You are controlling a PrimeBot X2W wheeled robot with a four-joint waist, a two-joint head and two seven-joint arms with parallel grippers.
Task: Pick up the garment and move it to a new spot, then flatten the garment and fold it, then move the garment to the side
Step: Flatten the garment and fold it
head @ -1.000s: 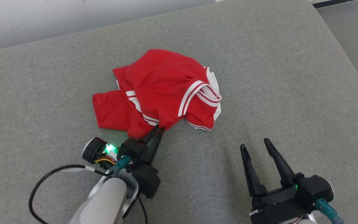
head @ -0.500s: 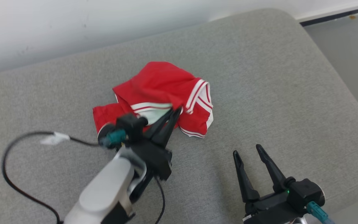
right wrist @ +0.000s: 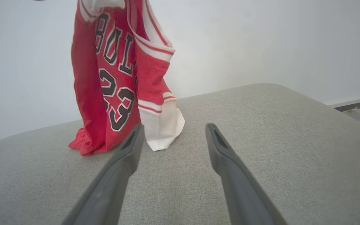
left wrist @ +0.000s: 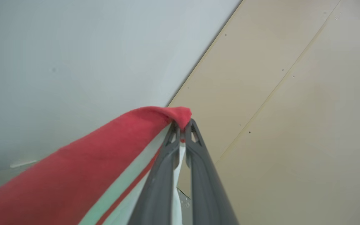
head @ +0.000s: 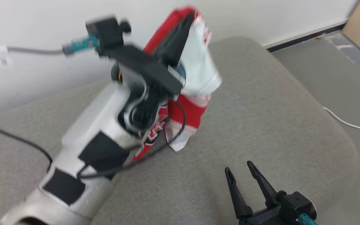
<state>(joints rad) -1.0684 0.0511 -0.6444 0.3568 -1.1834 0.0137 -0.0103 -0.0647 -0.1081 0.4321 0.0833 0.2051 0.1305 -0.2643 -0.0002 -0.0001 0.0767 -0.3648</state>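
**Garment suspended from the left fingers over the bench**

Garment (head: 195,70), a red sleeveless jersey with white-and-red striped trim, hung with its long axis near upright. Its upper end was pinched between the left fingers (head: 177,40), which were pressed together on a fold of red cloth and pointed up toward the pale wall (head: 42,78). In the left wrist view the same fold (left wrist: 111,143) capped the closed fingers (left wrist: 167,162), with white lining trailing below them.

In the right wrist view the garment (right wrist: 111,78) showed black lettering above the number 23, both reading downward, so the shoulder end was uppermost and the hem lowest. The red hem and a white corner touched the grey fabric bench (right wrist: 261,125); the rest hung free in front of the wall.

The right fingers (head: 233,190) lay low at the near right of the bench (head: 261,109), spread apart and gripping nothing, pointing toward the garment. In their own wrist view the fingers (right wrist: 121,162) framed bare bench just beside the white corner. Motion blur softened the left arm (head: 83,150) in the head view.
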